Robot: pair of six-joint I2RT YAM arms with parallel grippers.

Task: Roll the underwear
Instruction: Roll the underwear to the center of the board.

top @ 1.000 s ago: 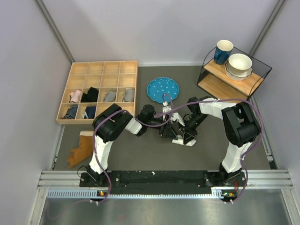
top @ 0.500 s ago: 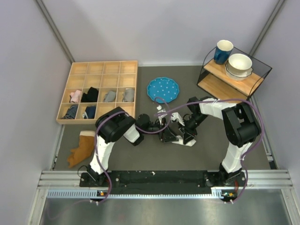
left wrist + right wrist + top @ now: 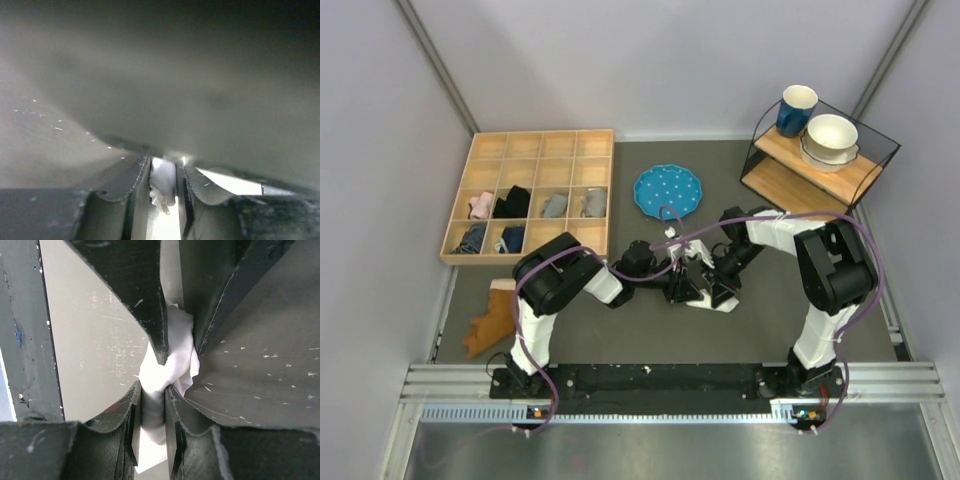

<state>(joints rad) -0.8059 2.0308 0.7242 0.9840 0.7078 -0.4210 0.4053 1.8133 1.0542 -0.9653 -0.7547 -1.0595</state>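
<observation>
The white underwear point(image 3: 722, 303) is a small bunched bundle on the grey table, mostly hidden under both grippers. My left gripper point(image 3: 682, 287) and right gripper point(image 3: 714, 286) meet tip to tip over it. In the left wrist view, my left gripper point(image 3: 164, 169) is closing on a fold of the white underwear point(image 3: 163, 183). In the right wrist view, my right gripper point(image 3: 152, 390) is shut on the underwear point(image 3: 175, 357), and the left gripper's fingers point(image 3: 145, 300) are closing on the same cloth just above. The waistband lettering is not visible.
A wooden compartment tray point(image 3: 535, 150) with small cloth bundles stands at the back left. A blue plate point(image 3: 667, 190) lies just behind the grippers. A wire shelf point(image 3: 820, 165) with a cup and bowls stands at the back right. A brown cloth point(image 3: 492, 315) lies at the left.
The left arm's wrist and elbow shifted slightly while its gripper stayed at the cloth. The right arm barely moved. The bundle stays in the same spot.
</observation>
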